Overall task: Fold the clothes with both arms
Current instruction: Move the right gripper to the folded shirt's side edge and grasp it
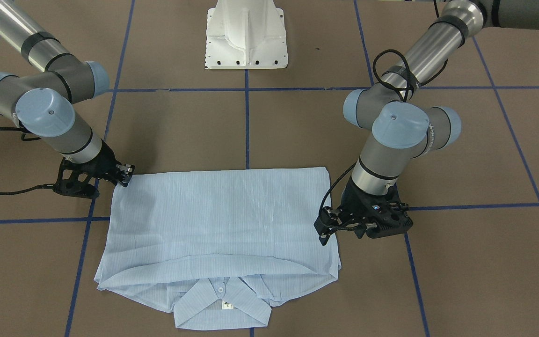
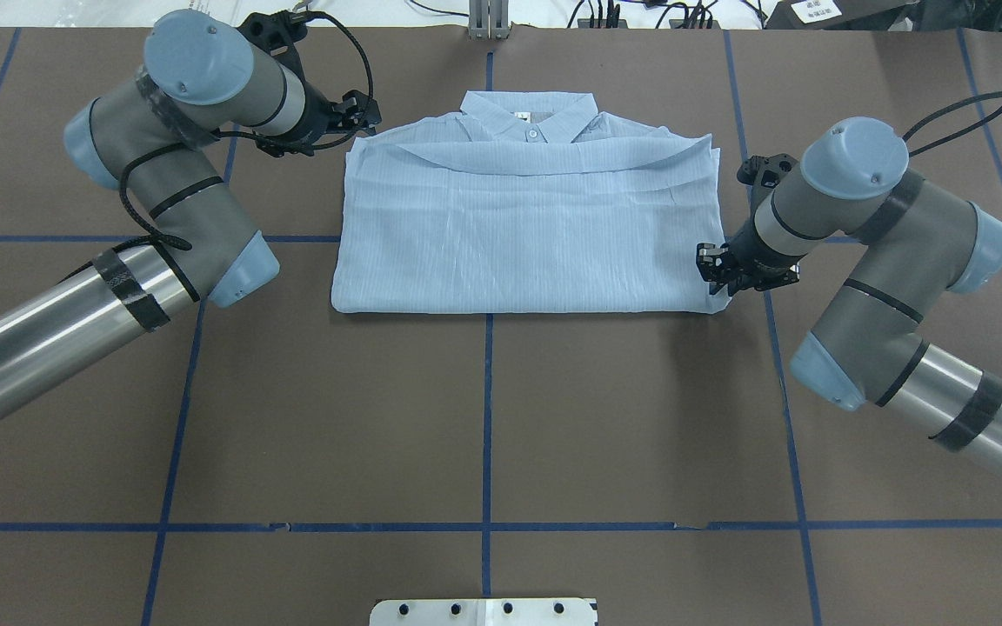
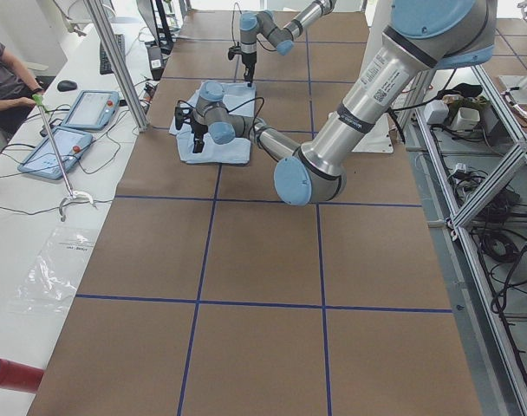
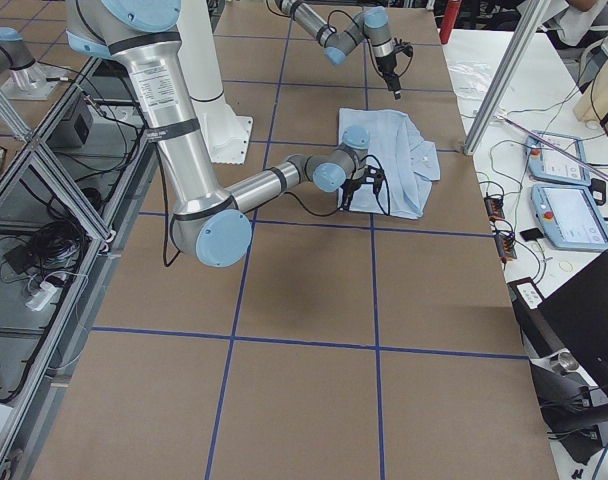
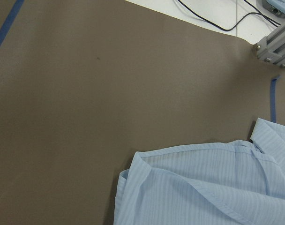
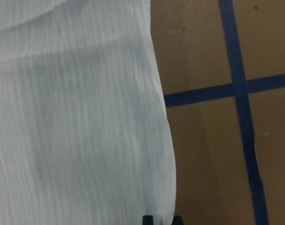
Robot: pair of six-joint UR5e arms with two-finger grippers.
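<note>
The folded shirt (image 2: 518, 235) lies flat on the table (image 2: 484, 417) between my two tools. My right tool (image 2: 718, 280) meets its robot-side corner edge. My left tool (image 2: 360, 117) sits just beside the collar-side corner. The left is wide open, and the right is partly open, though I cannot tell whether it is moving. Brown table stretches outward from both.

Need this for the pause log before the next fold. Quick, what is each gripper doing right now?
Left gripper: beside the collar-end corner of the shirt; wide open.
Right gripper: at a shirt corner away from the collar; partly open; whether it is moving cannot be told.
</note>
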